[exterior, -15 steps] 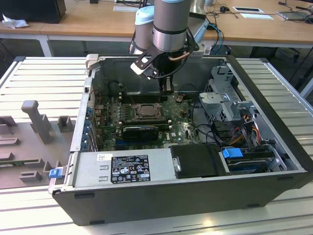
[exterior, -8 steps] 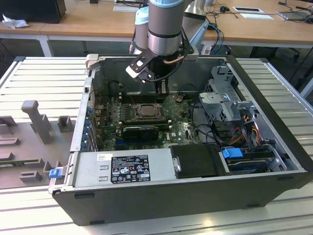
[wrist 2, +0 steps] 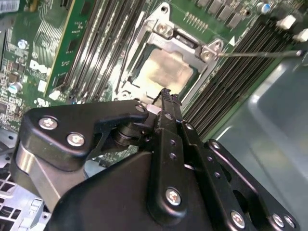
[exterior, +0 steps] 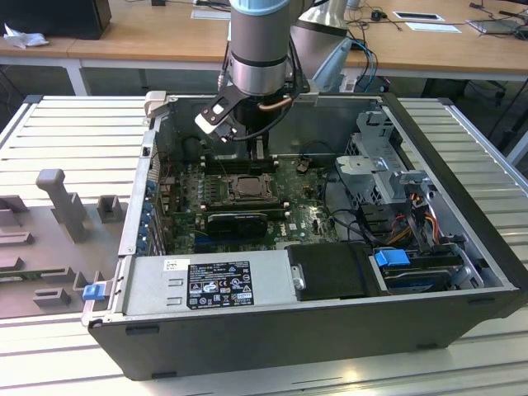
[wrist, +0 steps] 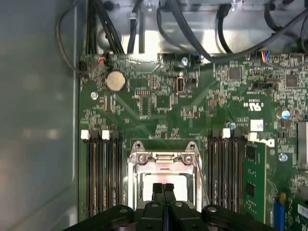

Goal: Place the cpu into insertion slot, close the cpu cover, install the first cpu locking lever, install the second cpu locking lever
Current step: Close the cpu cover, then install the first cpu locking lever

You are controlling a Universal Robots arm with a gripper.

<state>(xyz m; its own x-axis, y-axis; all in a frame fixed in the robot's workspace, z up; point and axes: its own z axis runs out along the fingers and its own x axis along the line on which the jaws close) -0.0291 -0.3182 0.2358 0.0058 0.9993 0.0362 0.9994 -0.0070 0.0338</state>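
An open computer case [exterior: 272, 280] lies on its side on the ribbed metal tabletop [exterior: 74, 132]. The robot arm [exterior: 260, 49] reaches down into it near the case's far edge. The motherboard [wrist: 192, 110] covers the case floor.

The insertion slot [exterior: 224, 190] sits mid-board, between two banks of long black memory slots [wrist: 103, 173]. The cpu [wrist: 146, 188] lies in it, pale face up, and its face also shows in the second wrist view [wrist 2: 166, 72]. The cpu cover [wrist: 163, 158] looks lowered around the chip, and its window frames the pale face. One side of the cover runs along the chip's edge [wrist 2: 203, 71].

The gripper [wrist: 163, 186] hangs directly over the chip. Its jaws are clenched tip to tip with nothing between them, also seen in the second wrist view [wrist 2: 166, 94]. Whether the tips touch the chip's face cannot be told.

A thin metal lever rod [wrist 2: 260, 54] sticks out from the socket's corner across the neighbouring memory slots. A round coin battery [wrist: 115, 81] sits on the board beyond the socket, towards the cable bundle [wrist: 192, 29] at the board's edge.
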